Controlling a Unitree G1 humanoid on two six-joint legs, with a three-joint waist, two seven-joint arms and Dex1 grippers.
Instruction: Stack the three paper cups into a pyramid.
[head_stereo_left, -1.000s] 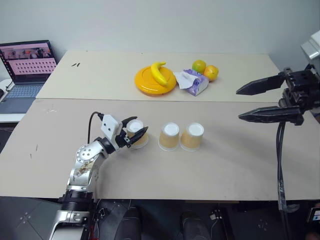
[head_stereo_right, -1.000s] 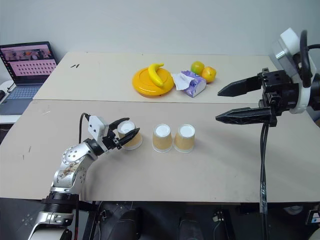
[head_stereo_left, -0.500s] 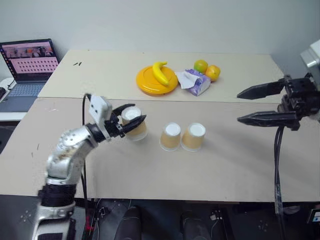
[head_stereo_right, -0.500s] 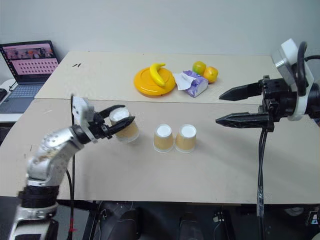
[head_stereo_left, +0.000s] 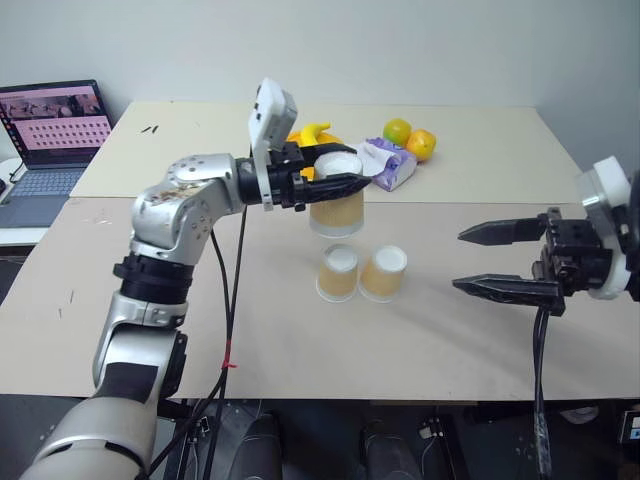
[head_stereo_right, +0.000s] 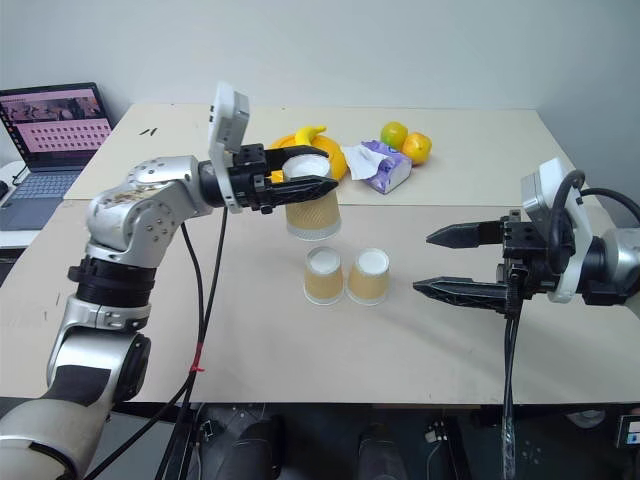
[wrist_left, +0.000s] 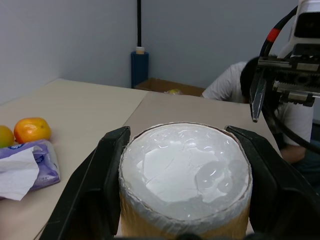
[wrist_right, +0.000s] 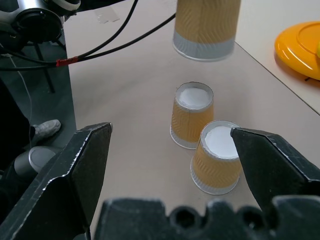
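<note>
Holding one cup in the air over the other two

Clamped between the two black fingers of the left gripper (head_stereo_left: 335, 181), one paper cup (head_stereo_left: 336, 205) hangs upside down, its white base uppermost, clear of the table (head_stereo_left: 200, 290). The fingers press on opposite sides of the cup near its base, and the gripper points sideways across the scene. In the left wrist view the white base (wrist_left: 185, 172) sits snugly between the two fingers, which touch its rim on either side.

Below and slightly nearer the robot, the other two cups stand upside down on the table, side by side and touching or very nearly so: one (head_stereo_left: 338, 273) on the left, one (head_stereo_left: 383, 273) on the right. The raised cup is above and a little behind the left one, not resting on either.

Off to the right, the right gripper (head_stereo_left: 500, 260) hovers with its fingers spread wide and nothing between them, pointing toward the pair of cups and well apart from them.

On the far table lie a yellow plate (head_stereo_right: 335, 160) with a banana (head_stereo_right: 318, 135), a purple tissue pack (head_stereo_left: 392, 165) and two oranges (head_stereo_left: 412, 139). A laptop (head_stereo_left: 52, 130) stands open at the far left. A person (wrist_left: 235, 82) in a white shirt shows in the left wrist view.
</note>
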